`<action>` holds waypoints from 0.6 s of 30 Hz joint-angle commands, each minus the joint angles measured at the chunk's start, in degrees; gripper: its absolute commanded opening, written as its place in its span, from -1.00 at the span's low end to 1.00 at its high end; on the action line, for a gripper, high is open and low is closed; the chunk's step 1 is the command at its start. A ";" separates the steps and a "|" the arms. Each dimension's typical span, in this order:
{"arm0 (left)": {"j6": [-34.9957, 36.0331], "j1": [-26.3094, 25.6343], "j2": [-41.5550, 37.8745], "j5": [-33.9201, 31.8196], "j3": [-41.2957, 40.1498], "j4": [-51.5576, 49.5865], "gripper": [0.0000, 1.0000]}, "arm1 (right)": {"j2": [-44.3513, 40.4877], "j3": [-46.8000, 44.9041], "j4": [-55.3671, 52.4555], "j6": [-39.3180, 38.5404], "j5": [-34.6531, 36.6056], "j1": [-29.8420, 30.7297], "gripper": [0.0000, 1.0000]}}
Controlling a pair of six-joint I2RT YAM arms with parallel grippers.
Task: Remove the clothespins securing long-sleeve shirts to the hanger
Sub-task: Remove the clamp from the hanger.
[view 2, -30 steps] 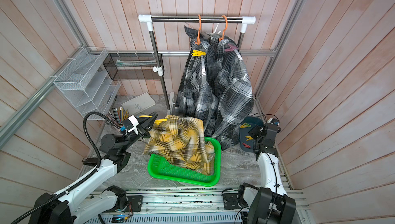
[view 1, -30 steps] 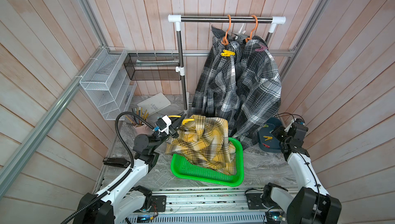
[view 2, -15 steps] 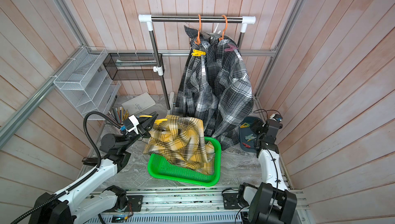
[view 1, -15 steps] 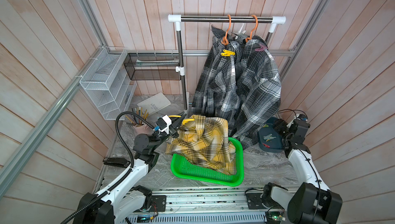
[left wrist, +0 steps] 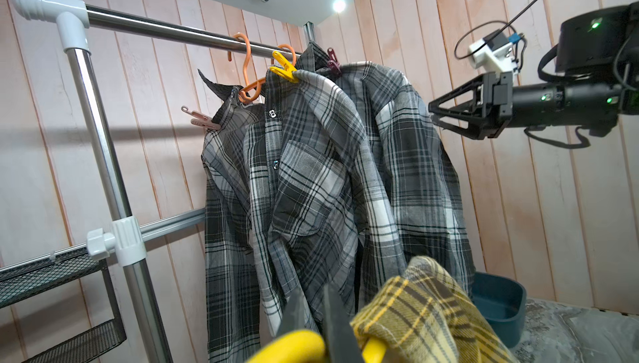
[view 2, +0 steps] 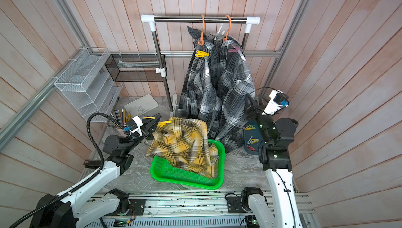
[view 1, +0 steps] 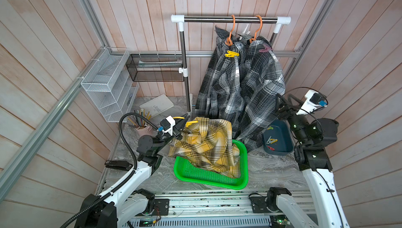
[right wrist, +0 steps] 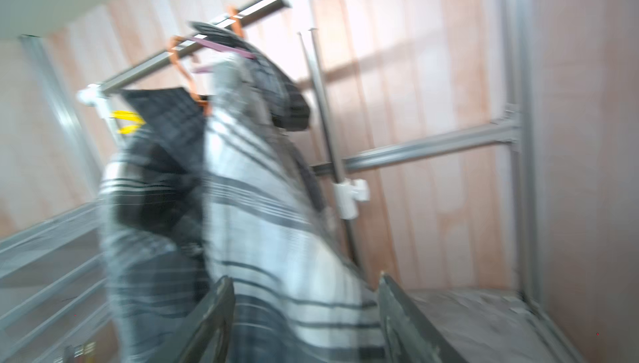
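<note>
Top views look steeply down; wrist views upward, sharing rail (left wrist: 166, 29)

The left arm (view 1: 130, 179) climbs from its near base to a raised elbow, with the forearm running roughly level toward the middle. The left gripper (view 1: 185, 119) points toward the back, jaws pinched almost together on the yellow hanger (left wrist: 297, 345). The right arm (view 1: 319, 185) rises steeply, folds at the elbow and angles its wrist up and inward, holding the right gripper (view 1: 283, 97) aloft with its jaws spread wide apart.
</note>
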 commanded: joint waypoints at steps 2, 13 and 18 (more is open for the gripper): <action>-1.36 0.16 -0.26 -2.61 2.15 0.86 -1.00 | 3.11 6.66 -6.71 -12.09 -8.41 9.91 0.30; -4.72 0.18 -1.92 -2.46 6.88 -9.61 -0.76 | 21.28 23.40 -33.36 -30.54 -7.36 32.19 0.31; -3.89 0.17 -2.52 -0.89 9.24 -15.20 -0.77 | 29.39 29.58 -41.63 -35.69 -6.40 36.03 0.35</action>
